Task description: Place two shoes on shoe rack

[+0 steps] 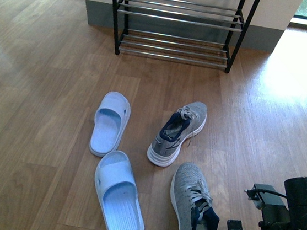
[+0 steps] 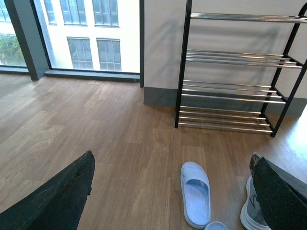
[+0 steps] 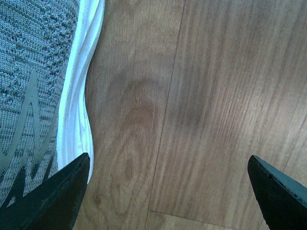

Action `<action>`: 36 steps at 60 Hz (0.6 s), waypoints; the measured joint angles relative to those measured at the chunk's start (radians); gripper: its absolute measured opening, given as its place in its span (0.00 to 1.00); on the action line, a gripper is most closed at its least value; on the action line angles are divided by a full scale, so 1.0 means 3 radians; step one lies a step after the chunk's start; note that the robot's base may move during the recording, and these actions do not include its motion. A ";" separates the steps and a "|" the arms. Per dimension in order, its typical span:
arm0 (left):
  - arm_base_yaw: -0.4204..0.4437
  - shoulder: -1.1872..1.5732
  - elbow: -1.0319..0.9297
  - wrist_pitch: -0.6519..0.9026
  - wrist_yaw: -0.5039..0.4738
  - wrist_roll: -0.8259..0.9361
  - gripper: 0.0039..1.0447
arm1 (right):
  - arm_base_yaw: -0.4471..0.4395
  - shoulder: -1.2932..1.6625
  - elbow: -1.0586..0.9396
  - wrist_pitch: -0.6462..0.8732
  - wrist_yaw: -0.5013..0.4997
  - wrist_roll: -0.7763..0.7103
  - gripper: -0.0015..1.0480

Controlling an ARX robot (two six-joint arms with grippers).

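Note:
Two grey knit sneakers lie on the wood floor. One sneaker [image 1: 178,132] is mid-floor; the other sneaker [image 1: 191,208] is nearer, by the lower edge. The black shoe rack [image 1: 178,23] with chrome rods stands at the far wall and holds nothing; it also shows in the left wrist view [image 2: 235,72]. My right gripper [image 3: 168,165] is open, low over bare floor just beside the near sneaker's white sole [image 3: 79,96]. The right arm [image 1: 285,224] shows at the lower right. My left gripper [image 2: 175,165] is open and empty, raised, facing the rack; the far sneaker [image 2: 252,211] peeks past its finger.
Two pale blue slides lie left of the sneakers, one slide [image 1: 110,122] further off and one slide [image 1: 119,195] nearer. The first also shows in the left wrist view [image 2: 195,192]. A grey skirting and white wall stand behind the rack. A window [image 2: 81,33] is at the left.

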 joint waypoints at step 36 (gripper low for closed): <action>0.0000 0.0000 0.0000 0.0000 0.0000 0.0000 0.91 | 0.0219 -0.0557 -0.0656 0.0244 -0.0509 0.0451 0.91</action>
